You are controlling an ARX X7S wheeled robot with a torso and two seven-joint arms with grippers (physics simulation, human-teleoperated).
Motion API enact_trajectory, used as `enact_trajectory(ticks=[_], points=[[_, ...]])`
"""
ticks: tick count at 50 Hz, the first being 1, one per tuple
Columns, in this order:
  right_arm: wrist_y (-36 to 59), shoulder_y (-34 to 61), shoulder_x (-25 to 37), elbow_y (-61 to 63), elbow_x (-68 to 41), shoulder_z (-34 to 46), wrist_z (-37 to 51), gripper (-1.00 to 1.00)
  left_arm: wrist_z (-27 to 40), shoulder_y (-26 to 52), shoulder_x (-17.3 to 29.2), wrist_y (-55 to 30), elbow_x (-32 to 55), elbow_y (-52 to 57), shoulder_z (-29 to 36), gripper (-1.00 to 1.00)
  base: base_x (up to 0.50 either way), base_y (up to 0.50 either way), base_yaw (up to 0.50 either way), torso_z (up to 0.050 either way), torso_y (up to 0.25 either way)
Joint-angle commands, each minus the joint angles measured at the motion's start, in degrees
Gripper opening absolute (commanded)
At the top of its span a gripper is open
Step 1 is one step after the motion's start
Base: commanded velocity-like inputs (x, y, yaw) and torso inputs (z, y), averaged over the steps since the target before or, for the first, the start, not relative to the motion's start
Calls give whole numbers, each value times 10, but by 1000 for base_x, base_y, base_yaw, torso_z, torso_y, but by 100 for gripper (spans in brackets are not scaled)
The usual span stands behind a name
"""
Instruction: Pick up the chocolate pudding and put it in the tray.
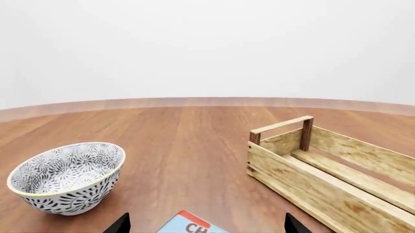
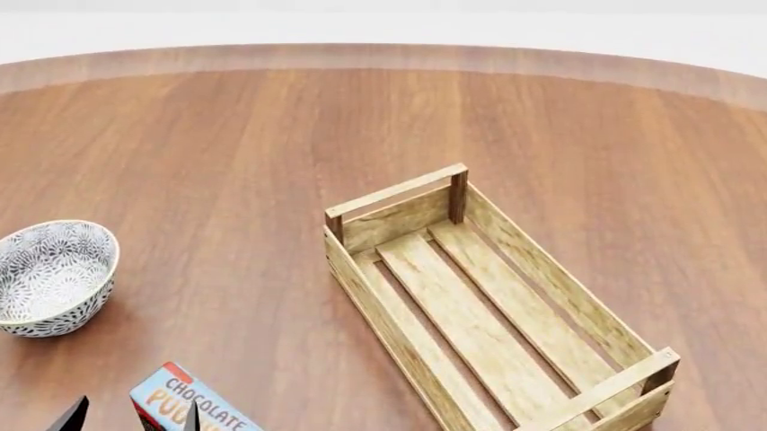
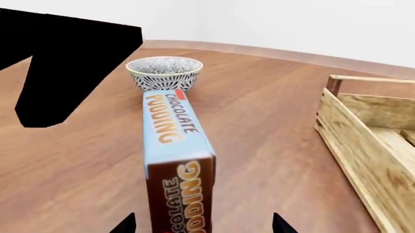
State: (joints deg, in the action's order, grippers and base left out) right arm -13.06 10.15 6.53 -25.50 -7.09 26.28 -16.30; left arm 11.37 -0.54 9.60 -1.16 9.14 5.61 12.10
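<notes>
The chocolate pudding (image 2: 180, 400) lies flat on the wooden table at the near left, light-blue top up and red edge at its far end. The tray (image 2: 396, 192), a light-wood slatted crate, stands empty to its right. My left gripper (image 2: 129, 417) is open and low over the carton; in the left wrist view (image 1: 206, 224) its black fingertips (image 1: 120, 224) stand wide on either side of the carton's far end (image 1: 188, 223). My right gripper (image 3: 202, 224) is open at the carton's near brown end (image 3: 172, 126), one fingertip on each side. It is out of the head view.
A grey-white patterned bowl (image 2: 48, 278) stands left of the crate, just beyond the carton; it also shows in the left wrist view (image 1: 68, 177) and the right wrist view (image 3: 163, 72). The crate's wall (image 3: 356, 145) is right of the carton. A black arm part (image 3: 58, 63) is left of it.
</notes>
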Motion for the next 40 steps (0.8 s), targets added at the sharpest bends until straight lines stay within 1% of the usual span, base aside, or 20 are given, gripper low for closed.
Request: enact_trajectory(ticks=[1, 9, 24, 31, 40], points=[[-39, 62, -29, -126, -2, 10, -12, 100, 4, 0, 2, 2, 4, -1, 3, 100, 0, 0, 0, 0, 0], [-63, 88, -48, -187, -7, 21, -15, 100, 7, 1, 3, 5, 5, -4, 7, 100, 0, 0, 0, 0, 0], [-63, 83, -46, -182, -22, 46, -2, 100, 11, 4, 6, 0, 5, 0, 18, 100, 0, 0, 0, 0, 0], [-80, 102, -56, -222, -28, 58, 0, 100, 12, 8, 6, 6, 4, -11, 23, 100, 0, 0, 0, 0, 0], [-80, 115, -57, -229, -42, 85, 9, 100, 16, 8, 7, 3, 4, -10, 29, 100, 0, 0, 0, 0, 0]])
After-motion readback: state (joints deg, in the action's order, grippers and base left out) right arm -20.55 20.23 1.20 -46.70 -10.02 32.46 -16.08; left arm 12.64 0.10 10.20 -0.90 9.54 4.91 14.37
